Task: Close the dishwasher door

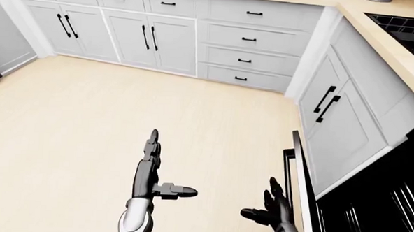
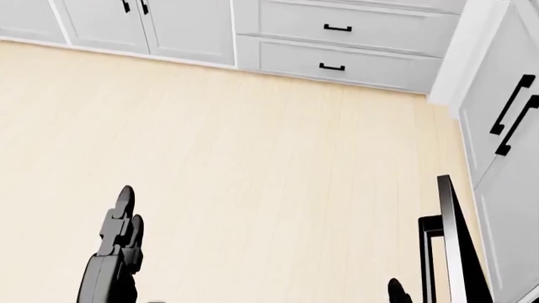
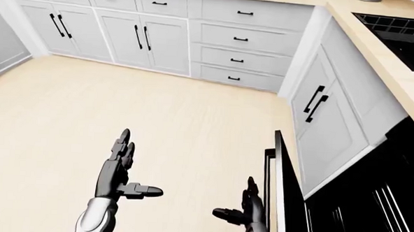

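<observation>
The dishwasher door (image 1: 299, 188) is a black panel hanging partly open at the lower right of the eye views, its thin edge (image 2: 449, 240) also showing in the head view. Behind it lies the dark dishwasher interior (image 1: 378, 207) with rack wires. My right hand (image 1: 271, 205) is open, fingers spread, low and just left of the door's outer face, apart from it. My left hand (image 1: 151, 161) is open too, fingers pointing up, thumb out, well to the left over the floor. Neither hand holds anything.
White base cabinets (image 1: 175, 38) with black handles run along the top; another white cabinet run (image 1: 340, 116) stands on the right beside the dishwasher. A wood countertop (image 1: 385, 40) with a black cooktop (image 1: 407, 27) is at the upper right. Light wood floor (image 1: 88, 116) fills the middle.
</observation>
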Tool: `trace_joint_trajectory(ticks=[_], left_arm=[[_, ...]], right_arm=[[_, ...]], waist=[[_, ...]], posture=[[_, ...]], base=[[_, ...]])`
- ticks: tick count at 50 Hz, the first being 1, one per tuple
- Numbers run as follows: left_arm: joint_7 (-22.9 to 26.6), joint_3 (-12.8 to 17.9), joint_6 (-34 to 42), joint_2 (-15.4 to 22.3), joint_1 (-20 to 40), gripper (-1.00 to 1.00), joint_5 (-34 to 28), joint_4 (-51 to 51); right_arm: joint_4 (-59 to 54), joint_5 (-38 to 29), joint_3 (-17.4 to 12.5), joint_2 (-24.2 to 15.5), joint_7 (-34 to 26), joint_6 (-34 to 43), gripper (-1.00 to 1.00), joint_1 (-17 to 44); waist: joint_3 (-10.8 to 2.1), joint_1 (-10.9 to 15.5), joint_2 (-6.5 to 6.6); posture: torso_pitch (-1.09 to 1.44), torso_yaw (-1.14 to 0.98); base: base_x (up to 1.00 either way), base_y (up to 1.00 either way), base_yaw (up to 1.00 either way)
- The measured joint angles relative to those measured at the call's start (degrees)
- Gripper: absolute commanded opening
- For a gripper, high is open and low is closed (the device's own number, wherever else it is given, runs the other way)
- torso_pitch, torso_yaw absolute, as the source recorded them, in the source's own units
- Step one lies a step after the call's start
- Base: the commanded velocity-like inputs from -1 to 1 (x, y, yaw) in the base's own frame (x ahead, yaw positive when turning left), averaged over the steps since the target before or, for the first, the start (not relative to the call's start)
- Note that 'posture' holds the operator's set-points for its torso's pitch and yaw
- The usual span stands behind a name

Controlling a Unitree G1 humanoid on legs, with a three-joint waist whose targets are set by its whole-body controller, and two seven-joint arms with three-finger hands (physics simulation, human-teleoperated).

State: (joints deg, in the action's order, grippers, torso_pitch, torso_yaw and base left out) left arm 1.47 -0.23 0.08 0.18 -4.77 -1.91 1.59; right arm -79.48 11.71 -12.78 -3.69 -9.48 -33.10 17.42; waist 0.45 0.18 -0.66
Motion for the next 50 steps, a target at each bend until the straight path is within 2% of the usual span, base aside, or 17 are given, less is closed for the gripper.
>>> trace_joint_trajectory(ticks=[4, 16, 29, 50], left_arm=[[-0.06, 0.06, -0.16, -0.03, 0.12, 1.0, 0.07, 0.0], [-0.18, 0.05, -0.12, -0.01, -0.02, 1.0, 0.07, 0.2], [-0.08, -0.07, -0.11, -0.04, -0.19, 1.0, 0.06, 0.62], [-0.12, -0.13, -0.43, -0.05, -0.35, 1.0, -0.05, 0.18]], right_arm=[[-0.44, 1.14, -2.01, -0.28, -2.48, 0.76, 1.0, -1.68], [-0.75, 3.0, -4.71, -1.88, -4.62, 2.02, 1.0, -3.98], [-0.45, 5.37, -4.95, -3.2, -6.86, 0.84, 1.0, -5.58], [-0.68, 4.91, -4.96, -3.74, -2.79, -0.35, 1.0, -6.33]], waist=[[0.0, 0.03, -0.07], [0.03, -0.01, -0.2], [-0.39, 0.55, 0.17], [-0.33, 0.58, 0.09]], posture=[[0.0, 0.0], [0.0, 0.0], [0.0, 0.0], [0.0, 0.0]], base=[[0.0, 0.0, 0.0], [0.0, 0.0, 0.0], [0.0, 0.0, 0.0], [0.0, 0.0, 0.0]])
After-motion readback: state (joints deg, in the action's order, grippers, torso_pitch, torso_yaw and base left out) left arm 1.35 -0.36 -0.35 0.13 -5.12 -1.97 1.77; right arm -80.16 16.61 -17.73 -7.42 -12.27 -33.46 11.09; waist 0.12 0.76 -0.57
